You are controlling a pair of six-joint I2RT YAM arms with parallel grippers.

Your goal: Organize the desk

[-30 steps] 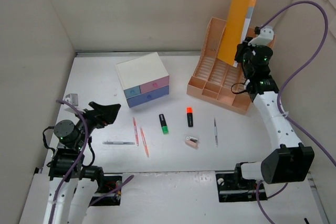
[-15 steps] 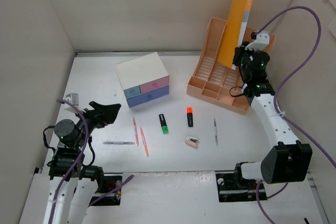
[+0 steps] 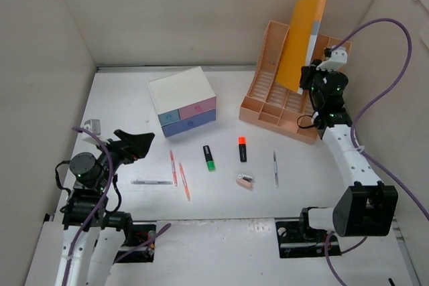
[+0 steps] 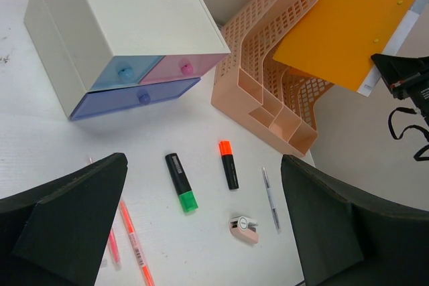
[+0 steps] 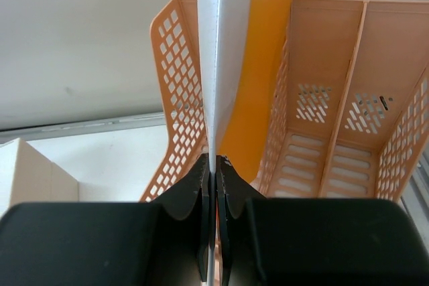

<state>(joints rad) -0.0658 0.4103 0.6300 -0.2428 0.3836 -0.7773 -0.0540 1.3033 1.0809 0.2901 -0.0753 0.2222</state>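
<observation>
The white desk [image 3: 221, 189] holds two pink-orange pens [image 3: 178, 172], a grey pen [image 3: 151, 182], a green-capped marker [image 3: 209, 157], an orange-capped marker [image 3: 242, 149], a pink correction tape [image 3: 244, 181] and a silver pen [image 3: 275, 167]. My right gripper [image 3: 315, 75] is shut on the edge of an orange folder [image 3: 301, 31], holding it tilted over the peach file rack [image 3: 278, 102]. The right wrist view shows the jaws [image 5: 212, 165] pinched on the folder's white edge [image 5: 224, 45]. My left gripper [image 3: 137, 144] is open and empty above the desk's left side.
A white drawer box [image 3: 182, 101] with pink and blue drawers stands at the back centre. White panels wall the desk on three sides. The left wrist view shows the markers [image 4: 182, 182] and the rack [image 4: 268, 92].
My right gripper has shifted slightly down with the orange folder, which now leans a bit further over the rack. The left arm has not moved.
</observation>
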